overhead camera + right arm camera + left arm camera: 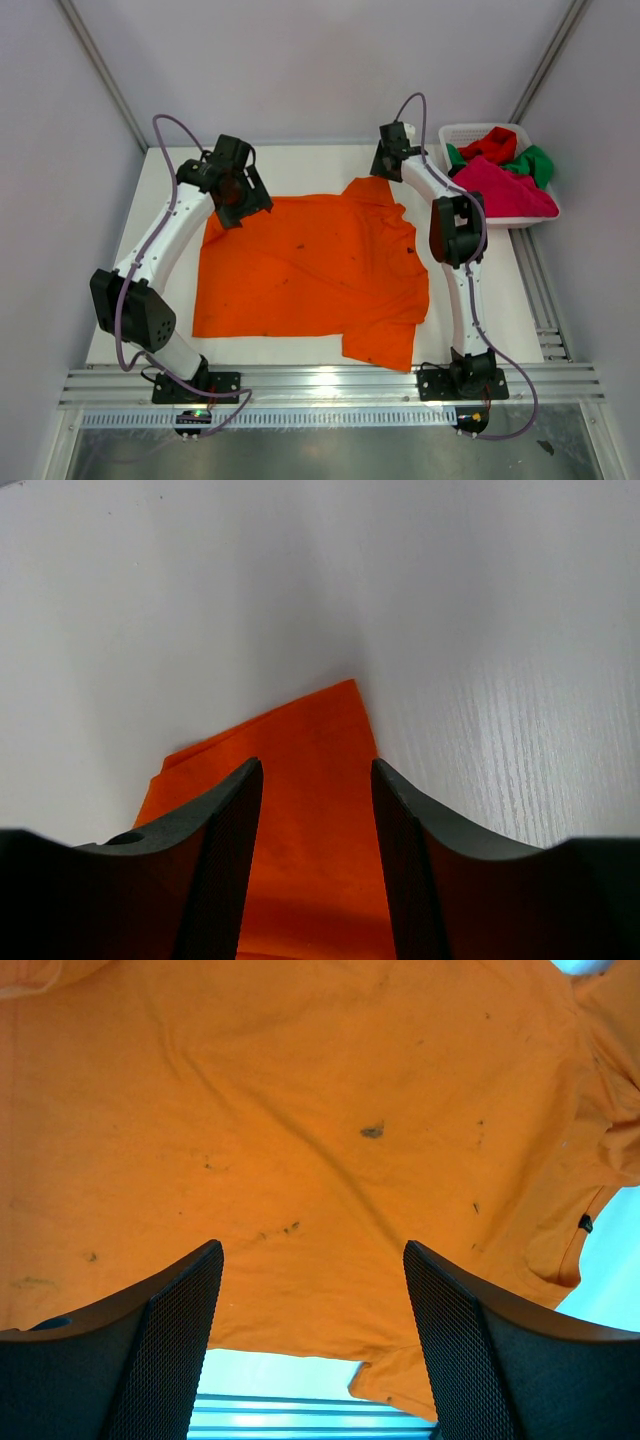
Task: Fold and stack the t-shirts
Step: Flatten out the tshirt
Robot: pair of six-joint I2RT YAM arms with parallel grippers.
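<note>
Starting the first fold, I judge: the white surface [300, 350] carries the orange t-shirt [310, 265] spread across its middle. The basket [455, 132] at the far right corner holds the pink [500, 185], red [492, 143] and green [535, 160] shirts. The left jaws gape over the orange shirt's far left corner, and the right jaws are parted over its far right sleeve, both empty. Next, each should descend and pinch cloth.

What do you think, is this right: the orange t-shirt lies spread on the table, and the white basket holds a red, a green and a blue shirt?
There is no blue shirt: the white basket holds a magenta-pink shirt instead, as the top external view shows. The rest is right.
</note>
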